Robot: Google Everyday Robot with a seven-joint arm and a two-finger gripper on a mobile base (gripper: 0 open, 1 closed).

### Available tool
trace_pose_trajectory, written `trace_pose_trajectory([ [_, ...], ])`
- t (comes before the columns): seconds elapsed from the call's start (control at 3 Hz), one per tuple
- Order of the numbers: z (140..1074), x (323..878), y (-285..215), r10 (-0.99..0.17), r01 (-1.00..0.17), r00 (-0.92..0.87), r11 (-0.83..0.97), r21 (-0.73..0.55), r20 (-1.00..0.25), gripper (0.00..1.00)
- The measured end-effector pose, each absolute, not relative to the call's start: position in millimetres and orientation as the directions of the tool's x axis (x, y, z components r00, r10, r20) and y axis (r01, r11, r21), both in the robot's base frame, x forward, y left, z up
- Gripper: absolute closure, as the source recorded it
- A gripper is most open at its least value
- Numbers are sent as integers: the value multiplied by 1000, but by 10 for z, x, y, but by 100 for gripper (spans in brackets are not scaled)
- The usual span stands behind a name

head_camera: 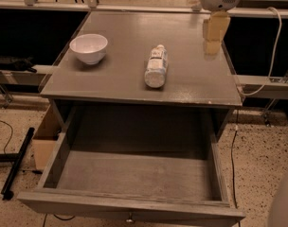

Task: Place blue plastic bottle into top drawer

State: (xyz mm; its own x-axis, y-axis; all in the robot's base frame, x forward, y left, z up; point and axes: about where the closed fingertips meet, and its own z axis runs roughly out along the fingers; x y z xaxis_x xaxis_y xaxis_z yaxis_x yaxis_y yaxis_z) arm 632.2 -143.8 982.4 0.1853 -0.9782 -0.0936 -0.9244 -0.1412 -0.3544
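Note:
The blue plastic bottle (156,66) lies on its side on top of the grey cabinet (134,86), white cap pointing away from me, right of centre. The top drawer (130,176) is pulled wide out below it and has nothing in it; its round knob (130,218) shows at the bottom edge. My gripper (213,40) hangs from the white arm at the upper right, above the cabinet top's right rear part, to the right of the bottle and well apart from it, holding nothing.
A white bowl (89,48) stands on the cabinet top at the left. A cardboard box (44,141) sits on the floor left of the drawer. A white cable (272,56) hangs at the right. Cables and a black bar (16,162) lie on the speckled floor.

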Motion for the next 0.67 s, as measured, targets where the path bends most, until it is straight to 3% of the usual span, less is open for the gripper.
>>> trace_pose_trajectory([
  [0.67, 9821, 6595, -1445, -979, -912, 194, -159, -377, -56, 0],
])
